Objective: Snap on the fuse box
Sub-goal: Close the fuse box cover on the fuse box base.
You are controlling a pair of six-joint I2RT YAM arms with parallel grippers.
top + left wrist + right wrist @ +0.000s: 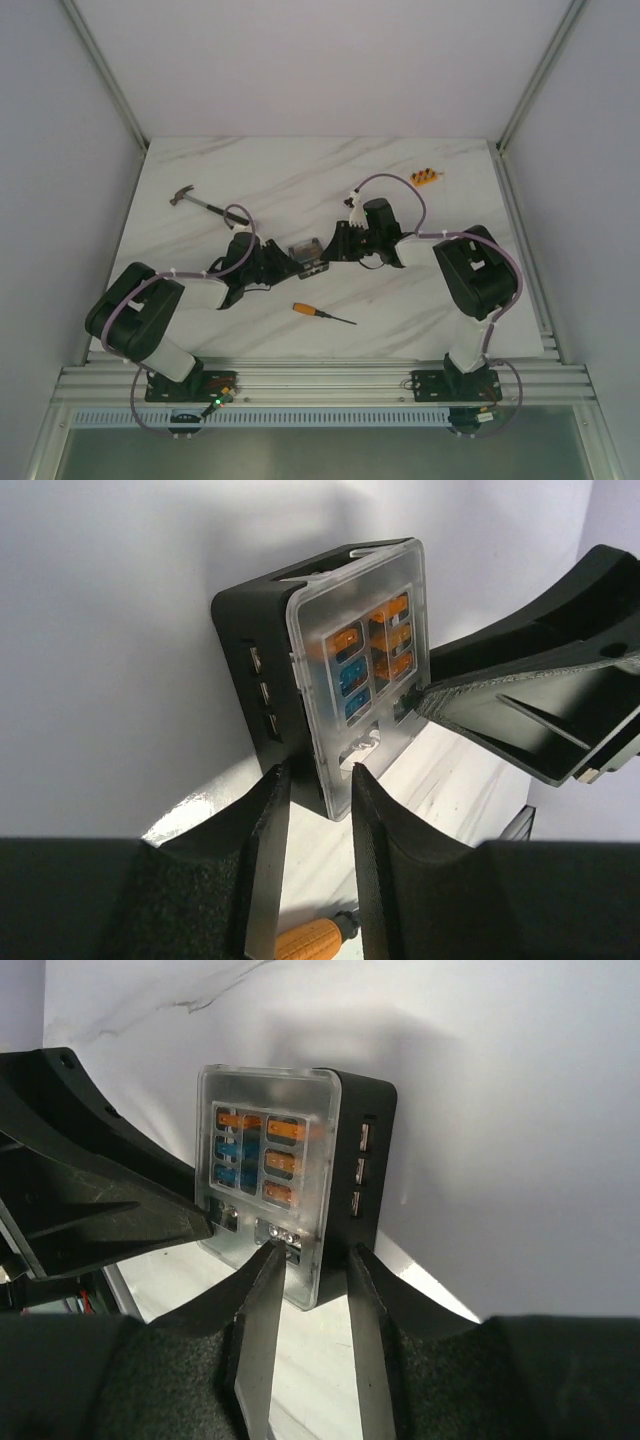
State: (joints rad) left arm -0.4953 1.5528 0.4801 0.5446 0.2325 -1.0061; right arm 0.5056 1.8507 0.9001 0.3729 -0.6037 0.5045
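Object: the small black squarish plastic fuse box (307,250), with orange and blue fuses in its top face, is sitting over the middle of the white marbled tabletop (300,170), between the two hands. Cannot tell whether it is resting on the surface or lifted.
Cover: the clear plastic cover (365,670) is lying over the whole fuse face. The latches are not visible.
Left hand: the left hand (312,775) is pinching the box's near edge, one finger on the black base and the other on the cover.
Right hand: the right hand (310,1250) is gripping the opposite edge the same way, across cover and base.
Progress: judging late stage. The cover is placed and lined up, and both hands are squeezing it.
Remaining: the snap itself is unconfirmed. Probably pressing until flush, then releasing.
Surroundings: an orange-handled screwdriver (322,314), a hammer (195,200) and a small orange block (427,178) are lying well apart from the box.
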